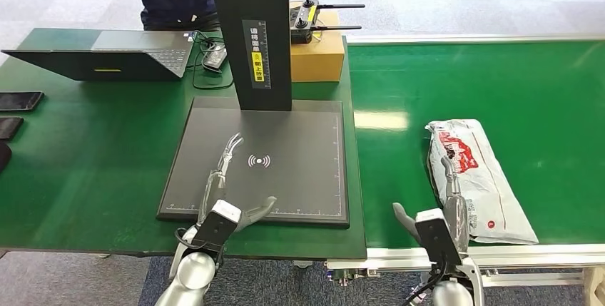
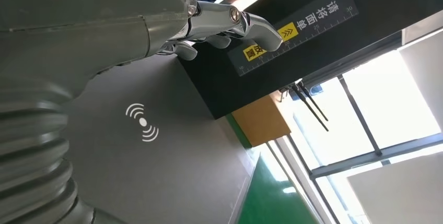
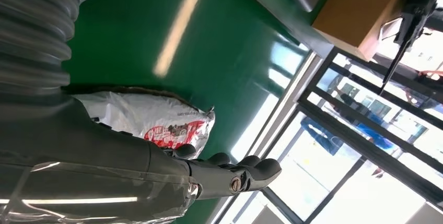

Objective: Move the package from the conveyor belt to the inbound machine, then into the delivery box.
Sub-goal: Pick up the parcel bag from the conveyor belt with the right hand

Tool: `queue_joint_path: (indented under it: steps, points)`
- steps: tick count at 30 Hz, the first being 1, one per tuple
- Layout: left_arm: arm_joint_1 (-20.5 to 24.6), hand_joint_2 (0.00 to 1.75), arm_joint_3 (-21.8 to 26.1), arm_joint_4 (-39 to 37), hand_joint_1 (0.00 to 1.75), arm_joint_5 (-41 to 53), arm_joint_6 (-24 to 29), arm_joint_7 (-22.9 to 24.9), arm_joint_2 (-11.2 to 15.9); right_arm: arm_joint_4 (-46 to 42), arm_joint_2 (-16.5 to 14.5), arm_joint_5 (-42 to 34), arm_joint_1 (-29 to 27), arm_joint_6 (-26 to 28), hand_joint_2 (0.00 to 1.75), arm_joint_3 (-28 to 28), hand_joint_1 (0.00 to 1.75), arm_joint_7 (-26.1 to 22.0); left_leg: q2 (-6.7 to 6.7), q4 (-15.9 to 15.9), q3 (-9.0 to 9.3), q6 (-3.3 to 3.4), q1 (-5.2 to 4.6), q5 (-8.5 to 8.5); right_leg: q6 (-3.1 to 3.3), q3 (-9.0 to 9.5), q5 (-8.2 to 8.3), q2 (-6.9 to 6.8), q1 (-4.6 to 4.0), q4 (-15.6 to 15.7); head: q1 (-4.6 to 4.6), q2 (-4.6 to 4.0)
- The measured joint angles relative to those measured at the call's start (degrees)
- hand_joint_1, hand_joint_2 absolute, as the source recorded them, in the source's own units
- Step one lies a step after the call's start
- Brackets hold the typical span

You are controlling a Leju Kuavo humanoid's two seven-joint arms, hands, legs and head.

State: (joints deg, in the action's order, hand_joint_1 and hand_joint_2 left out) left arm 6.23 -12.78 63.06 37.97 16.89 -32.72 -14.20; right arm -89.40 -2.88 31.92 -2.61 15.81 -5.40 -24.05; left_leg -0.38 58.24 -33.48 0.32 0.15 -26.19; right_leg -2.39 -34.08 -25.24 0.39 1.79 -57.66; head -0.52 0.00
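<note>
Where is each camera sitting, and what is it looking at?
Head view: high on the robot, looking down at the green table, the grey scanner plate and the package on the belt; both arms, left hand and right hand show.
Left wrist view: behind the left hand, facing the scanner plate and its black post.
Right wrist view: behind the right hand, facing the package on the belt.
Shared: both wrist views show the brown box.

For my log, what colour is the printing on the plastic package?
Red printing on the white plastic package, clearest in the head view.
</note>
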Motion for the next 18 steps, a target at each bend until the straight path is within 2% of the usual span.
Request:
queue_joint_path:
  steps: [11,18]
  points:
    - [-2.25,1.75,-0.79,2.94,0.00,1.44,0.32,1.49,-0.01,18.42,7.50,-2.34,12.98,1.39,1.75,-6.50,0.00,-0.42,-0.01,0.03,-0.03,0.02,-0.03,0.01,-0.06,-0.01,0.04,0.00,0.03,0.00,0.00,0.00]
    - [-2.17,1.75,-1.04,2.80,0.00,0.38,1.26,0.23,-0.01,35.65,11.98,-1.61,23.72,3.71,1.75,-8.59,0.00,-1.16,0.01,0.03,-0.05,0.08,-0.06,0.07,-0.11,-0.03,0.10,0.02,0.05,0.00,0.00,0.00]
